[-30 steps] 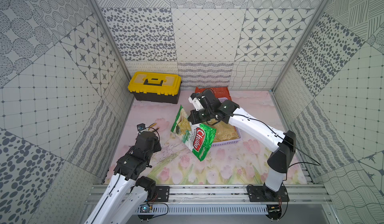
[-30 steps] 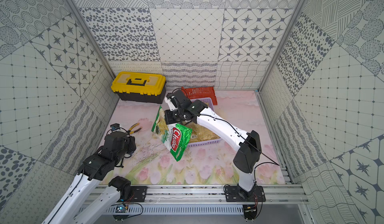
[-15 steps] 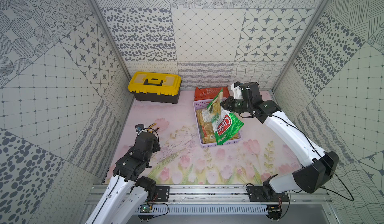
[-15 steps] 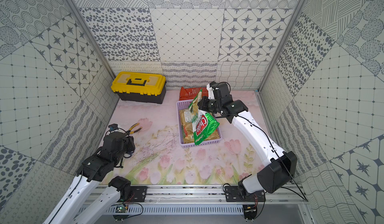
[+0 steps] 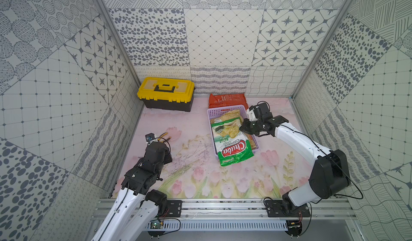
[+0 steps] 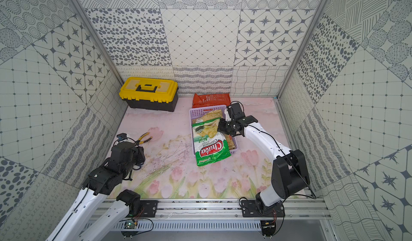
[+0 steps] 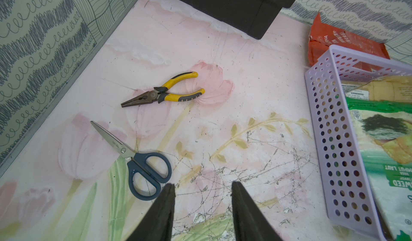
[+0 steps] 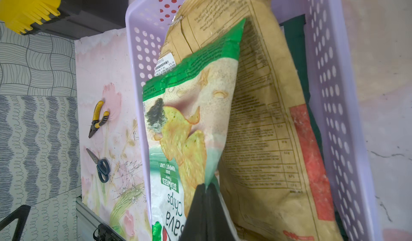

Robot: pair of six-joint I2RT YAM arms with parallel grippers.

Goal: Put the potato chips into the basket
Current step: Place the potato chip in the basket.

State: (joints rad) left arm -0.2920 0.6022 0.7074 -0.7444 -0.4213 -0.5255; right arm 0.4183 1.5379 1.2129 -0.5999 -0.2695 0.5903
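Note:
The lavender basket [image 5: 225, 112] [image 6: 207, 111] [image 7: 334, 139] stands at the back of the table. A golden-tan bag [image 5: 231, 116] [image 8: 263, 117] lies in it, over a dark green bag [image 8: 294, 41]. The green-white Chuba bag [image 5: 233, 147] [image 6: 209, 148] [image 8: 185, 121] lies on top, its near end hanging over the basket's front wall. My right gripper [image 5: 243, 129] [image 6: 220, 126] [image 8: 206, 187] is shut on this bag's side edge. An orange-red bag [image 5: 227, 100] [image 7: 334, 41] lies behind the basket. My left gripper [image 7: 201, 187] hovers open and empty over the mat at the left.
A yellow-lidded black toolbox [image 5: 166, 93] stands at the back left. Yellow-handled pliers [image 7: 163, 92] and blue-handled scissors [image 7: 138, 161] lie on the mat just ahead of my left gripper. Patterned walls close in the table on three sides.
My right arm carried the Chuba bag from left of the basket to above it, then lowered it onto the bags inside. The left arm has not moved.

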